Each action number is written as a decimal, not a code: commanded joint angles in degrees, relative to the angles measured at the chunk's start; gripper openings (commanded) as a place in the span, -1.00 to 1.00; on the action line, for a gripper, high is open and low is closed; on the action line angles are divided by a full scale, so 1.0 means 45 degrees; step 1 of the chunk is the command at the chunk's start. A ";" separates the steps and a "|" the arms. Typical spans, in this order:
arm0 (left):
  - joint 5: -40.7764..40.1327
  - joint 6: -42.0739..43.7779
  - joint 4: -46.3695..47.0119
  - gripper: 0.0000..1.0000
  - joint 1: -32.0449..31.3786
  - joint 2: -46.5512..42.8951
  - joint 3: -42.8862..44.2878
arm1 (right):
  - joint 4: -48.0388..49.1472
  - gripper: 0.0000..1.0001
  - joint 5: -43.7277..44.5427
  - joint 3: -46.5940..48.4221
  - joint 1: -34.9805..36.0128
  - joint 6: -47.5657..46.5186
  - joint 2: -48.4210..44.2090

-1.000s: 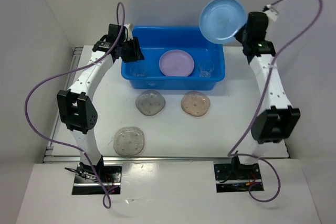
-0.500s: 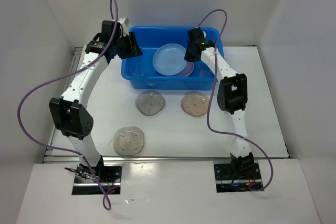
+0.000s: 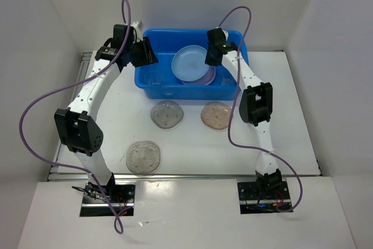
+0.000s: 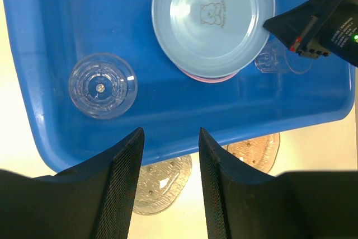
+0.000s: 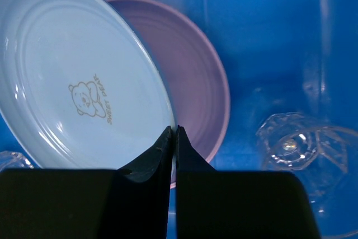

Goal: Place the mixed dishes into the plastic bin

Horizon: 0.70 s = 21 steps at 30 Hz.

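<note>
The blue plastic bin (image 3: 175, 91) stands at the back middle. My right gripper (image 3: 211, 56) is shut on the rim of a light blue plate (image 3: 191, 62) and holds it tilted inside the bin, over a lavender plate (image 5: 196, 76). The pinched rim shows in the right wrist view, at the gripper (image 5: 173, 130) on the blue plate (image 5: 84, 82). Two clear cups (image 4: 102, 85) (image 4: 277, 60) sit in the bin. My left gripper (image 3: 145, 53) is open and empty above the bin's left near wall (image 4: 170, 132).
Three translucent speckled plates lie on the table in front of the bin: a greyish one (image 3: 167, 114), a tan one (image 3: 217, 115), and another greyish one (image 3: 143, 157) nearer the left arm's base. White walls enclose the table.
My right arm swung from high at the bin's right side into the bin, bringing the blue plate down over the lavender plate. The left gripper shifted slightly.
</note>
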 commanded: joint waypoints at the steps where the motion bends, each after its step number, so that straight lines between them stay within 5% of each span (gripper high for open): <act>1: 0.0004 -0.0064 0.0489 0.04 -0.0026 -0.0517 0.0009 | 0.0064 -0.98 0.0157 0.0428 -0.0414 0.0017 0.0262; 4: -0.0131 -0.0064 0.0489 0.04 -0.0026 -0.0633 -0.0108 | -0.0072 -0.93 0.0333 0.1324 -0.0415 0.0017 0.0807; 5: -0.0133 -0.0064 0.0489 0.04 -0.0026 -0.0634 -0.0108 | -0.0285 -0.49 0.0333 0.1771 -0.0415 0.0017 0.0944; 9: -0.0133 0.0052 0.0489 0.04 -0.0026 -0.0634 -0.0108 | -0.0735 0.13 -0.0173 0.2341 -0.0532 0.0017 0.1199; 16: -0.0561 0.0287 0.0373 0.04 -0.0026 -0.0517 0.0144 | -0.0912 0.13 0.0782 0.1974 -0.0532 -0.0335 -0.1583; 21: -0.0855 0.0405 0.0372 0.04 -0.0026 -0.0517 -0.0048 | 0.0354 0.15 0.0684 -0.3798 -0.0532 -0.0180 -0.6057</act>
